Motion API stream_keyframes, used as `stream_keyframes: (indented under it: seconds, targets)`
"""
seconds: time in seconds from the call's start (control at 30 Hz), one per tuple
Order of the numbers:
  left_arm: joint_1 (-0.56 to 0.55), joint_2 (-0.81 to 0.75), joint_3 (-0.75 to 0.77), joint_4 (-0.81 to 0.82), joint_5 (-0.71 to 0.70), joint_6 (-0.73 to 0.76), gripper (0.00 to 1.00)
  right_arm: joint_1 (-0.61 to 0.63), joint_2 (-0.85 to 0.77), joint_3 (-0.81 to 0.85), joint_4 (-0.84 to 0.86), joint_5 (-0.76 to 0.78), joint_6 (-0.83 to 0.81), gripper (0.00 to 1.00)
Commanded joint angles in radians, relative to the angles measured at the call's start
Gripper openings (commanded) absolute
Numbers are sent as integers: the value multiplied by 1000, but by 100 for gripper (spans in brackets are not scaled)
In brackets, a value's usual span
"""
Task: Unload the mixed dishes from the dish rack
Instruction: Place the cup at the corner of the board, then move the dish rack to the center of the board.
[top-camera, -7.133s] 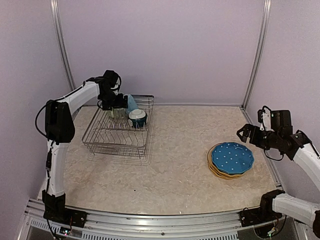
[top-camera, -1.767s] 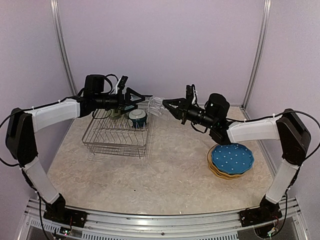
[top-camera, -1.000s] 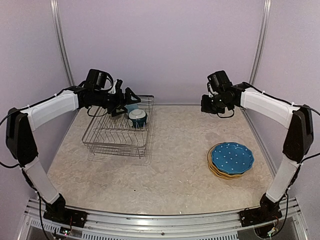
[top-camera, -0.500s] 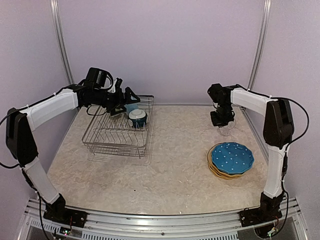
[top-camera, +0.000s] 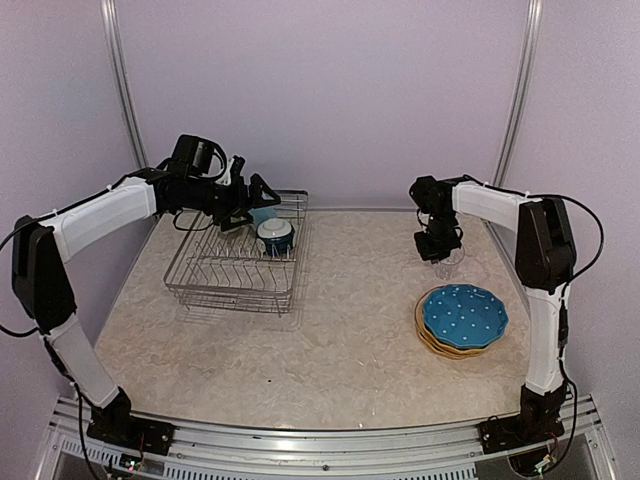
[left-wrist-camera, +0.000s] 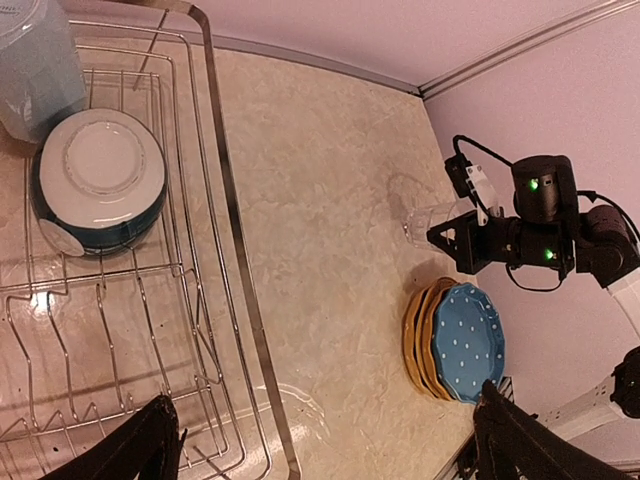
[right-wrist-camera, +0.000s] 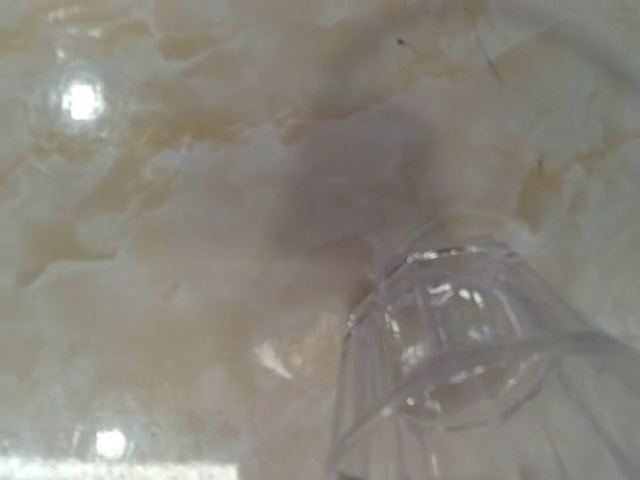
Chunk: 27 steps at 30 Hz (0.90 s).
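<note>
Right gripper (top-camera: 438, 248) clenched, apparently pinching glass (top-camera: 452, 262) by its wall, low over table (top-camera: 350, 320) just behind plate stack (top-camera: 462, 318); touchdown unclear. Plates already out. Left gripper (top-camera: 250, 195) spread wide, empty, above rack (top-camera: 235, 270) back corner. In rack: bowl (top-camera: 275, 236), blue mug (top-camera: 263, 208). Roughly halfway.

Small clear glass (top-camera: 452, 262), handed over in mid-air beside the dish rack (top-camera: 235, 270) under two seconds back, is now down near the surface just behind the plate stack (top-camera: 462, 318); contact with the surface unclear. Right pincer (top-camera: 438, 248) took it, swung to the far right and lowered, gripping it. Left pincer (top-camera: 250, 188), earlier dipped into the rack, has drawn back above its far end, jaws wide and empty.
</note>
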Motion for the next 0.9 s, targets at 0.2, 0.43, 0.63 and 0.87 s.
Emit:
stream_keyframes:
  seconds: [0.2,0.43,0.63,0.87]
  targets:
    - [-53,6,46,-50,-49,64,98,-10,-19,-9,48,-15,-18,25]
    - [-93,30,108,-128,-86,135,97,-3,-86,-46,68,-11,-19,57]
    - [-158,16,179,-268,-194,253,98,26,-196,-112,92,8,-16,82]
    - [-156,-53,71,-384,-165,221,99,81,-370,-272,139,84,18,98]
